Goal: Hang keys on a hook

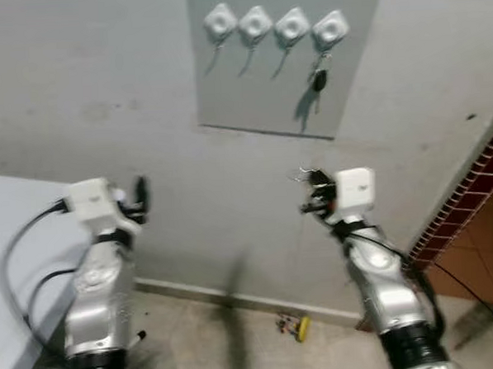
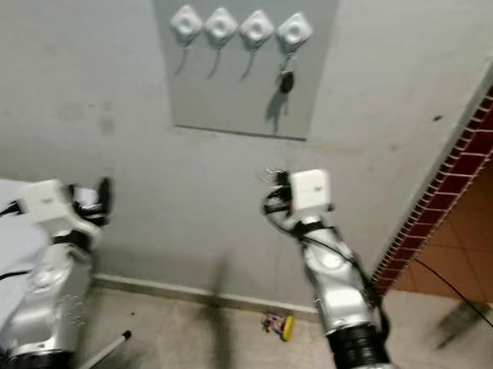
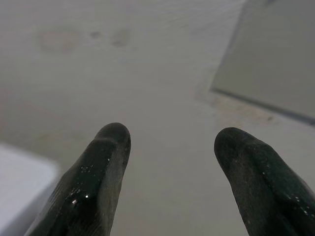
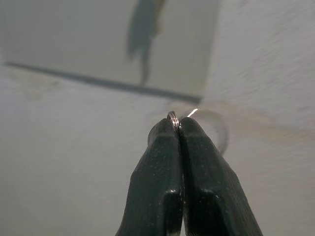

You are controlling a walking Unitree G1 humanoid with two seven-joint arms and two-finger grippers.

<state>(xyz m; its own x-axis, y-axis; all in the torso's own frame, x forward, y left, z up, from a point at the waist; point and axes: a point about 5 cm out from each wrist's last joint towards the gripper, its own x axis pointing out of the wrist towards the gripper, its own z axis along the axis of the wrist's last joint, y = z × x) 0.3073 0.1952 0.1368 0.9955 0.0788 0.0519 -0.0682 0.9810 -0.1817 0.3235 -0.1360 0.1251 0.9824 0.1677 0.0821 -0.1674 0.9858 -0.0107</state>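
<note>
Four white hooks [image 1: 274, 24] on grey wall panel [image 1: 290, 75]; dark key [image 1: 319, 81] hung from rightmost. Right tool [image 4: 178, 129] at 6 o'clock below panel, fingers pressed together on key ring [image 4: 173, 117]. Left tool [image 3: 170, 147] at 8 o'clock, fingers spread, holding nothing. Small yellow item [image 1: 301, 325] on floor.

White hooks [image 1: 274, 23] on grey panel [image 1: 364, 54]; red-brown tiles [image 1: 480, 222].

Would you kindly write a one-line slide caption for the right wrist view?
Right gripper pinching a metal key ring between shut fingers, facing the grey wall panel.
</note>
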